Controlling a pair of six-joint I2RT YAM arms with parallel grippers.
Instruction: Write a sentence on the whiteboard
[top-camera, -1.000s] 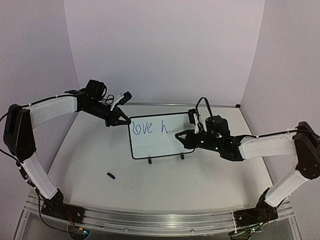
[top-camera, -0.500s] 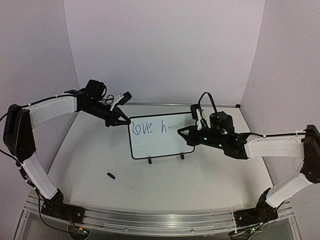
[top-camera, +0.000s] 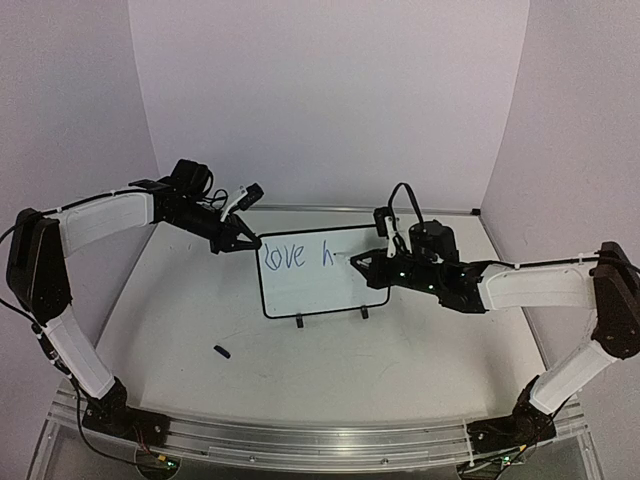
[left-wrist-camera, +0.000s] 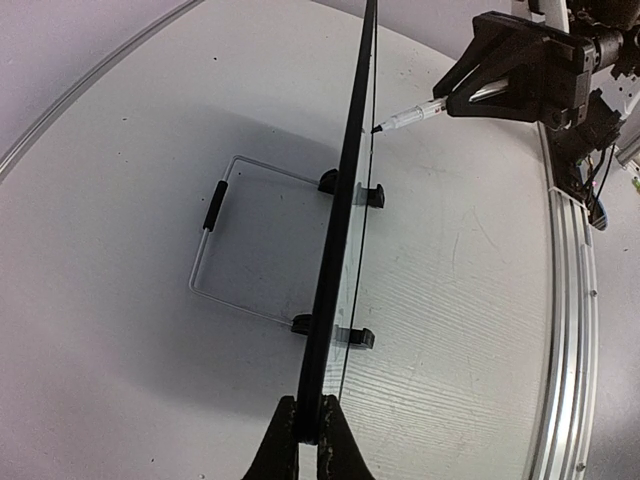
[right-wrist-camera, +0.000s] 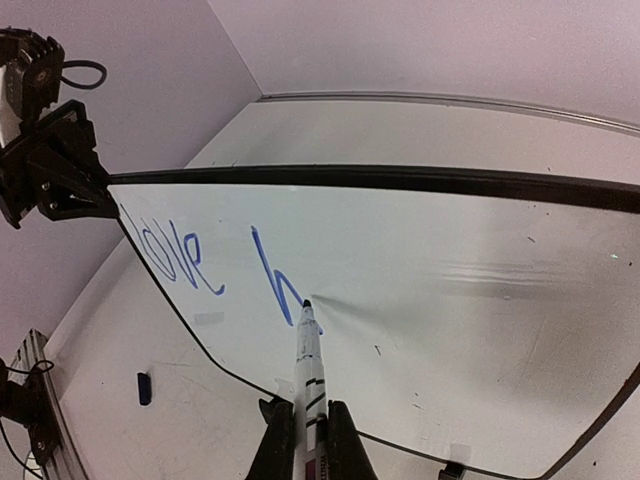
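In the left wrist view the whiteboard (left-wrist-camera: 335, 250) is seen edge-on, so its written face is hidden and its far end is cut off at the top edge. In the right wrist view its right side is cropped, and the marker's (right-wrist-camera: 306, 345) lower barrel is covered by the right gripper (right-wrist-camera: 308, 415). The small dark object (top-camera: 221, 351) cannot be identified.

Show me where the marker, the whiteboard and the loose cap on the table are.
marker (right-wrist-camera: 308, 350): right wrist view, middle of its white barrel.
whiteboard (top-camera: 310, 292): top view, bare white face near its lower edge.
cap (top-camera: 221, 351): top view, its middle.
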